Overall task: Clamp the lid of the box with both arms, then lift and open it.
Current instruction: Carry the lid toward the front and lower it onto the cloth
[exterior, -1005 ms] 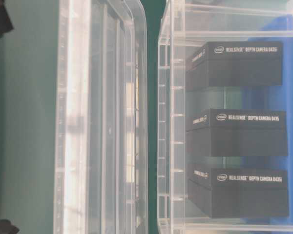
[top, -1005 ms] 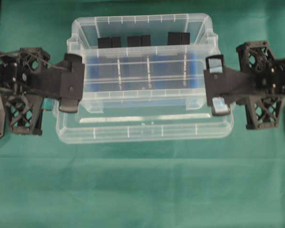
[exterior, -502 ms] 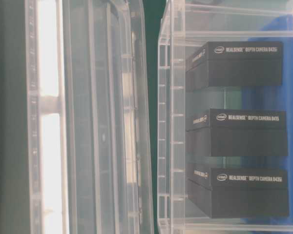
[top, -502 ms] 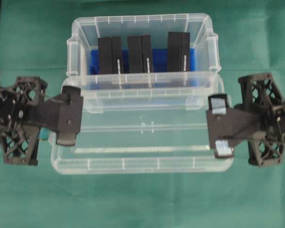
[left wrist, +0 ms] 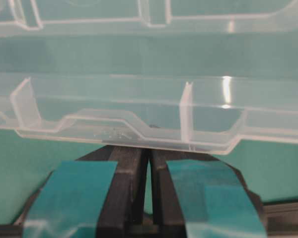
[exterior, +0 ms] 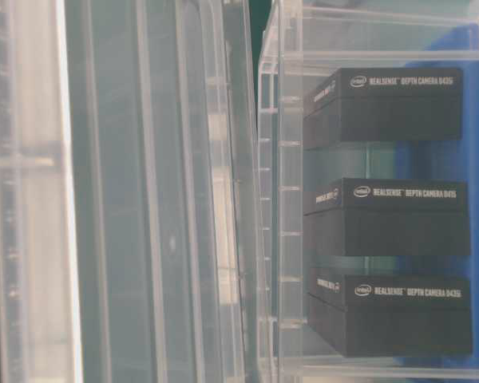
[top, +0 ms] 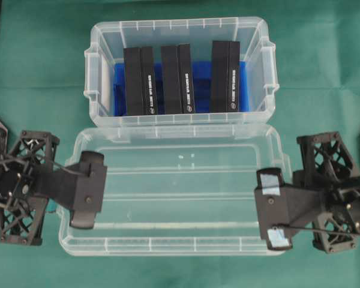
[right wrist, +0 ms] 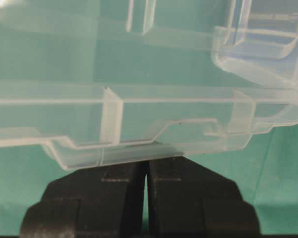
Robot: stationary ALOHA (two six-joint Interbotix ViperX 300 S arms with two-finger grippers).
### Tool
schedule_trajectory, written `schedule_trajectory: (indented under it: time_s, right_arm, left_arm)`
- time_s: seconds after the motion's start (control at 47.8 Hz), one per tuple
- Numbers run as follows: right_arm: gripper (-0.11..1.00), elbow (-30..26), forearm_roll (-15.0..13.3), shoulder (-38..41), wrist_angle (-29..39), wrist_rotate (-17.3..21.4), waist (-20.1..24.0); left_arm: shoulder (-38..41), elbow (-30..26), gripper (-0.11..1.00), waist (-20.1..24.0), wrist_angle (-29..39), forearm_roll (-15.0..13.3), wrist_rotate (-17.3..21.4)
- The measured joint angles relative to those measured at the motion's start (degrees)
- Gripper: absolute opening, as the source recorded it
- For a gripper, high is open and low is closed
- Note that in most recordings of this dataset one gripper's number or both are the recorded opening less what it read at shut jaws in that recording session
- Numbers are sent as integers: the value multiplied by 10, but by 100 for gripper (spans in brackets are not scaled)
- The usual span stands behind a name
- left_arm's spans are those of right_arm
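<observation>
Pinching the lid [top: 180,192] at its two short ends, I have my left gripper [top: 87,190] closed on the left rim and my right gripper [top: 275,216] closed on the right rim, jaws nearly together in both wrist views. It hangs level above the table in front of the box [top: 102,63], its far long edge just beside the tub's near wall. Green cloth [top: 180,273] lies open along the lid's near edge. Inside the box, three black blocks [top: 177,78] stand upright on a blue insert [top: 121,90]. One lid, one box, two grippers.
</observation>
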Motion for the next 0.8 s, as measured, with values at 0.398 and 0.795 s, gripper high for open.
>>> schedule_trajectory:
  time_s: [0.398,0.795]
  right_arm:
    - [0,-4,0,28,2,33,19]
    - [0,10,0,61,-32,35,21]
  left_arm:
    - [15,-4,2,-12,-1,0,-14]
    - [52,21,2,-41,-40,-1,-69]
